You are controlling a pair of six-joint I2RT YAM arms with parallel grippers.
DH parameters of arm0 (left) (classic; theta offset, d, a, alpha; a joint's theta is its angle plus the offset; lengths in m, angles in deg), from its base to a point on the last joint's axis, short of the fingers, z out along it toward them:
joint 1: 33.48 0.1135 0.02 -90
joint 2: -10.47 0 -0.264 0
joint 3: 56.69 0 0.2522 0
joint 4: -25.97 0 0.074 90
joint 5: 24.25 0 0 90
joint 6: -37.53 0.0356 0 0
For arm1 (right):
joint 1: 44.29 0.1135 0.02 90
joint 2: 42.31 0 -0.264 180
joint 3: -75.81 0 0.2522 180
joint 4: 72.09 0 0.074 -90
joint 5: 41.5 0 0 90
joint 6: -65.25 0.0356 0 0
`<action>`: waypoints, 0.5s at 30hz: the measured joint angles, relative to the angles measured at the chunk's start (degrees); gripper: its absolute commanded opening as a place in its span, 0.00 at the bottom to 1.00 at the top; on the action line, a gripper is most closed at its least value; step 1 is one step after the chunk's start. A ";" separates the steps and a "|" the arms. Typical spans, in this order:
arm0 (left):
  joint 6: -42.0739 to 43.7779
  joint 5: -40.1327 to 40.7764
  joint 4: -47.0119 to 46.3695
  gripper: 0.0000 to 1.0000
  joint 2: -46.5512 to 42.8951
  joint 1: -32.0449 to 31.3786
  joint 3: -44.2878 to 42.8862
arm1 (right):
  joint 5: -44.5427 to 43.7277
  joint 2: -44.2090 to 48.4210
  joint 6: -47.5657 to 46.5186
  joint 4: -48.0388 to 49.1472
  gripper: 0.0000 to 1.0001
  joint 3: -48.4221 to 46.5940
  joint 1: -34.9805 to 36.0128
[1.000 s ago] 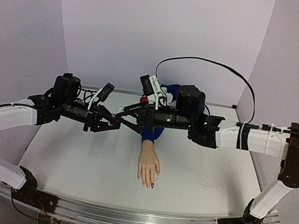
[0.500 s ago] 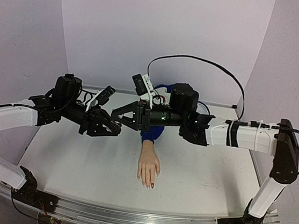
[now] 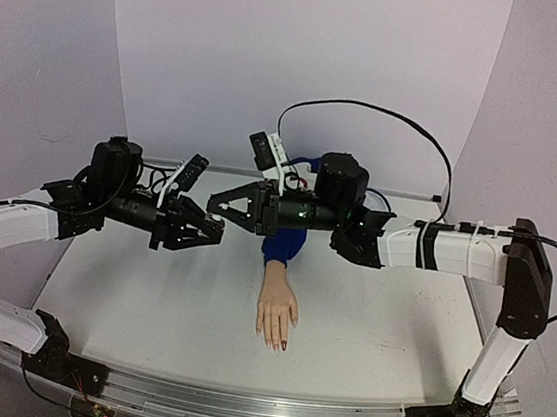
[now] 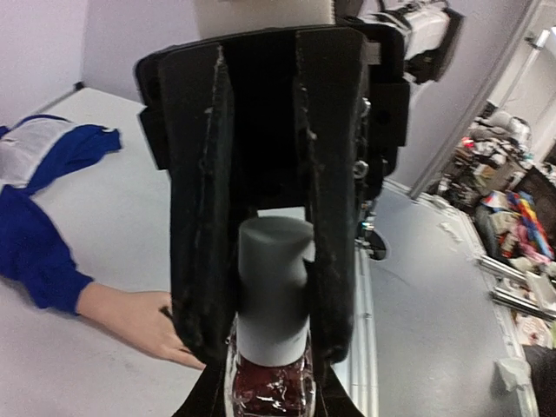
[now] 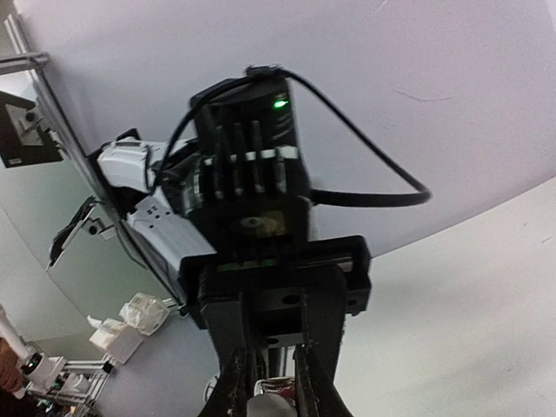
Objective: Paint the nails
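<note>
The mannequin hand [image 3: 277, 312] lies palm down at the table's middle, its blue sleeve [image 3: 282, 245] toward the back. Its nails [image 3: 283, 345] point at the near edge, and at least one is dark red. Above and left of it, both grippers meet in the air. My left gripper [image 3: 218, 225] is shut on the dark-red polish bottle [image 4: 269, 391]. My right gripper [image 3: 212, 204] is shut on the bottle's grey cap [image 4: 274, 278], its black fingers [image 4: 198, 226] pressing both sides. In the right wrist view the cap [image 5: 268, 407] sits at the bottom edge.
A black cable [image 3: 389, 121] loops over the right arm. Lilac walls [image 3: 305, 61] enclose the back and both sides of the white table [image 3: 147, 304]. An aluminium rail [image 3: 236, 405] runs along the near edge.
My right gripper has gone from open to shut on the cap. Both grippers have shifted a little to the left. The mannequin hand has not moved.
</note>
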 measured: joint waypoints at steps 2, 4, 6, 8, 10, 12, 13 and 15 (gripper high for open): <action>0.59 6.99 0.09 0.00 -1.57 -0.39 1.07 | -3.98 -0.61 -0.11 -0.35 0.00 -0.17 0.17; 1.84 15.26 0.24 0.00 -2.99 -0.63 2.25 | -10.86 -1.62 -0.42 -2.05 0.00 -1.14 1.05; 3.34 22.99 0.68 0.00 -4.37 -0.83 3.45 | -21.00 -2.78 -0.85 -4.96 0.00 -3.04 3.19; 4.98 29.86 1.70 0.00 -5.92 -1.03 4.52 | -34.45 -4.31 -0.70 -8.41 0.00 -5.81 6.67; 6.47 34.71 3.02 0.00 -7.26 -1.27 4.94 | -47.21 -6.29 0.24 -11.21 0.00 -9.42 10.21; 7.48 37.31 3.54 0.00 -8.28 -1.46 5.07 | -55.43 -7.82 1.27 -12.37 0.00 -12.07 12.55; 7.85 38.18 3.58 0.00 -8.68 -1.62 5.07 | -58.62 -8.41 1.64 -12.79 0.00 -13.18 13.44; 8.46 38.97 3.50 0.00 -9.14 -1.73 5.07 | -62.12 -9.05 2.14 -13.38 0.00 -14.67 14.43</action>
